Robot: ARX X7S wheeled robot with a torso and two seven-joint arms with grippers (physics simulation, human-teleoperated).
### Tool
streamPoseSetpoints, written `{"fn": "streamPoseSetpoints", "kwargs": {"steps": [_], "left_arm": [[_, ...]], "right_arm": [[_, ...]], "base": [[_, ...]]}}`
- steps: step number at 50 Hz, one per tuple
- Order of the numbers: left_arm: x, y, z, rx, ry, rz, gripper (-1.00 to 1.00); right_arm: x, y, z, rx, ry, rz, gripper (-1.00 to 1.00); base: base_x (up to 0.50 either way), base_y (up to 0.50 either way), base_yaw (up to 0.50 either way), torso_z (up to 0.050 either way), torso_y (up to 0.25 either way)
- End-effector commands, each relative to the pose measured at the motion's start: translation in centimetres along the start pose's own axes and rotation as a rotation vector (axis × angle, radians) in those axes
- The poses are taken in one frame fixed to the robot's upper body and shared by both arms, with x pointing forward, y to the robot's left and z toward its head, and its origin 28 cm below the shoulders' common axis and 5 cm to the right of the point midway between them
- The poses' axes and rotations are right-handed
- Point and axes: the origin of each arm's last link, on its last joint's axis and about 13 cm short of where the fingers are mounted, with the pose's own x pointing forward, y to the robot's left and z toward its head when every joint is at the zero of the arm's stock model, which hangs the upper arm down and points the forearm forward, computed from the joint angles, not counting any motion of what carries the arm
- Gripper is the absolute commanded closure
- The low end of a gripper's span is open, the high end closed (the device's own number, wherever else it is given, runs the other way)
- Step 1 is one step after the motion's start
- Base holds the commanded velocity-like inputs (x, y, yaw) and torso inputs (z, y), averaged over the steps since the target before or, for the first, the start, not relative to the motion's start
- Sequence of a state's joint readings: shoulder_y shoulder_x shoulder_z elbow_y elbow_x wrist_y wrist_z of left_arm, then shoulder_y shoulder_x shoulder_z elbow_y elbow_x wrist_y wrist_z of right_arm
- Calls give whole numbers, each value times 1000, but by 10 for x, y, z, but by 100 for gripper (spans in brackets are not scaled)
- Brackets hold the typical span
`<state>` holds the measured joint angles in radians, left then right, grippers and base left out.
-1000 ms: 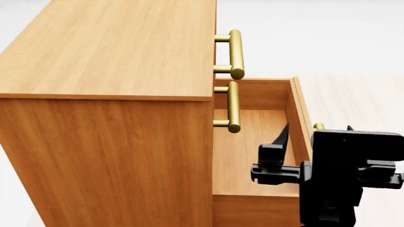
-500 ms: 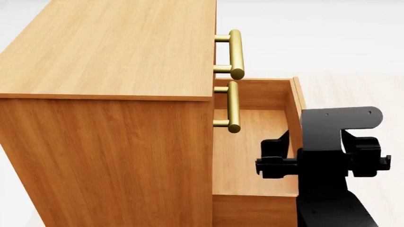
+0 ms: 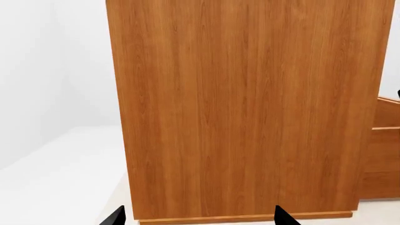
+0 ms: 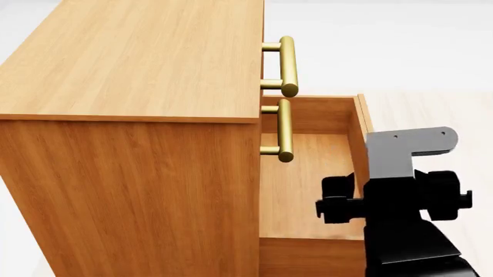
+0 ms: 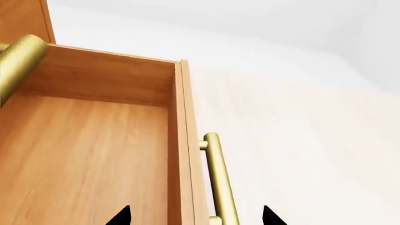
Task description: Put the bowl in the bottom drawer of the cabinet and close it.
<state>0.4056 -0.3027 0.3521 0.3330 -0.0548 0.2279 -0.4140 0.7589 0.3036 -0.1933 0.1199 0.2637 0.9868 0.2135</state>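
Beside the cabinet: the cabinet (image 4: 131, 115) fills most of the head view, its plain side panel facing the robot and its two upper drawers shut, their brass handles (image 4: 287, 57) jutting out.
Bottom drawer: the bottom drawer (image 4: 308, 179) is pulled well out, and its wooden floor lies bare in both the head view and the right wrist view.
Drawer handle: the brass bar (image 5: 218, 180) sits on the outer face of the drawer front, between the two right fingertips in the right wrist view.
Right gripper: the right gripper (image 5: 194, 216) hovers above the drawer's front wall, its tips spread wide and holding nothing.
Left gripper: the left gripper (image 3: 196, 216) faces the cabinet's side panel low down, tips wide apart and empty.
Bowl: it shows in none of the views, so its place cannot be told.
Step in hand: as I judge it, the drawer is opened and the bowl not yet fetched.
Next move: it likely calls for lifting the right arm clear of the drawer wall and finding the bowl.
Floor: plain white floor lies beside the drawer.
Room: plain white walls (image 3: 50, 61), nothing else in sight.
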Motion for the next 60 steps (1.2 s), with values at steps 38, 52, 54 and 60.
{"fn": "streamPoseSetpoints", "kwargs": {"steps": [38, 52, 54, 60], "left_arm": [[0, 0, 0, 8, 0, 0, -100], [0, 0, 0, 4, -1, 2, -100], [0, 0, 1, 4, -1, 2, -100], [0, 0, 0, 4, -1, 2, -100]], "right_arm": [[21, -6, -17, 41, 149, 2, -100], [27, -15, -26, 33, 138, -74, -100], [27, -16, -27, 34, 139, -80, -100], [28, -20, -28, 33, 134, -90, -100]], "base": [[0, 0, 0, 0, 0], [0, 0, 0, 0, 0], [0, 0, 0, 0, 0], [0, 0, 0, 0, 0]]}}
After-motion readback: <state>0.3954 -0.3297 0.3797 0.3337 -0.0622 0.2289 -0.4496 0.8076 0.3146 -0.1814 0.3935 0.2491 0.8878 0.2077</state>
